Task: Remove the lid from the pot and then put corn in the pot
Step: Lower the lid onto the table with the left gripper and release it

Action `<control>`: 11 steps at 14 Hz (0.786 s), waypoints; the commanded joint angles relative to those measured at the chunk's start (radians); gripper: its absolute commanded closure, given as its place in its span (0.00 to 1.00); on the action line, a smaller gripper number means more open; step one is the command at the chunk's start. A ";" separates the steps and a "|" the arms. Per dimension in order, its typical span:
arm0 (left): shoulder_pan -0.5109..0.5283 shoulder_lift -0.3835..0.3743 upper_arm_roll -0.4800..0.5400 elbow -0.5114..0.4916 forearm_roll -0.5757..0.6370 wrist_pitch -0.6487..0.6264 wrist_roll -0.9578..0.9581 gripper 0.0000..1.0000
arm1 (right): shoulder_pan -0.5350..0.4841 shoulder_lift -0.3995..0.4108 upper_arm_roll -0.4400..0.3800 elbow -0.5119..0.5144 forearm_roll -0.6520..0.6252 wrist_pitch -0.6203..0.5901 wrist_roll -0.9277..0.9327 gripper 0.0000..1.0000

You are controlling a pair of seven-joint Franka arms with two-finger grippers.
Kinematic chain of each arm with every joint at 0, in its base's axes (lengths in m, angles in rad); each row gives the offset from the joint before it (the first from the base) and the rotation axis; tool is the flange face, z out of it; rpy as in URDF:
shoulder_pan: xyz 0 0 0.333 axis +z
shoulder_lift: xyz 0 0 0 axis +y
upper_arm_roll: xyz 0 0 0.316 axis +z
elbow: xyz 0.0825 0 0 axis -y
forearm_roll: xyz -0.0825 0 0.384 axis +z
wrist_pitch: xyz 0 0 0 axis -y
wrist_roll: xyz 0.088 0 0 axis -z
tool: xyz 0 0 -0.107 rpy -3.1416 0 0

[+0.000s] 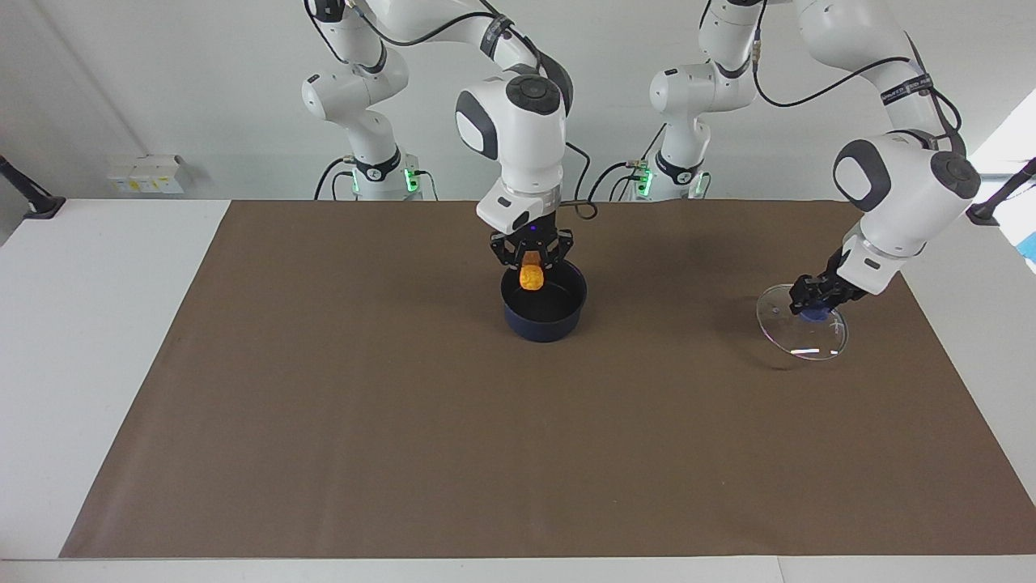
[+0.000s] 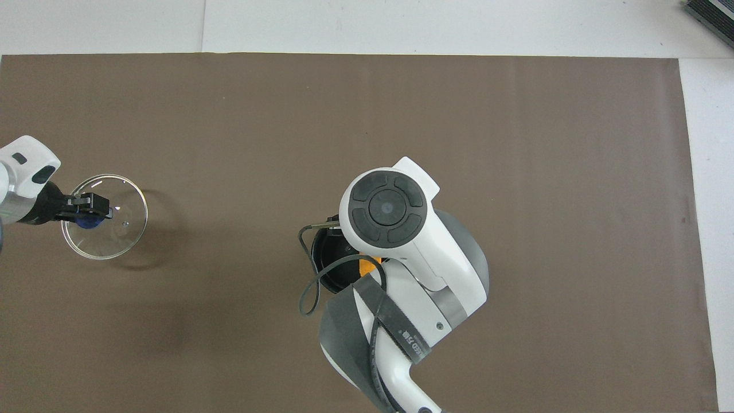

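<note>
The right gripper (image 1: 530,261) grips the corn (image 1: 531,277) just over the open pot (image 1: 544,320) mid-table; only the drop remains. The left gripper (image 1: 812,296) clamps the lid (image 1: 801,332) by its knob, low over the brown mat (image 1: 405,421). White wall (image 1: 202,97).

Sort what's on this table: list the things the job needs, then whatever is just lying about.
Job:
- pot, lid off
- corn, held over the pot by the right end effector
- lid, held by its knob in the left end effector

Lying about:
- brown mat only
</note>
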 commanded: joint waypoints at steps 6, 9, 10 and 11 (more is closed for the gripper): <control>0.014 -0.019 -0.012 -0.163 -0.011 0.208 0.011 1.00 | 0.052 0.069 0.006 -0.073 0.008 0.109 0.029 1.00; 0.014 -0.016 -0.012 -0.155 -0.011 0.205 0.014 0.01 | 0.051 0.062 0.006 -0.124 0.008 0.137 0.023 1.00; 0.012 -0.007 -0.012 -0.144 -0.011 0.199 0.014 0.00 | 0.047 0.060 0.006 -0.132 0.008 0.146 0.021 1.00; 0.006 -0.006 -0.012 -0.135 -0.011 0.192 0.006 0.00 | 0.047 0.060 0.006 -0.138 0.008 0.149 0.021 1.00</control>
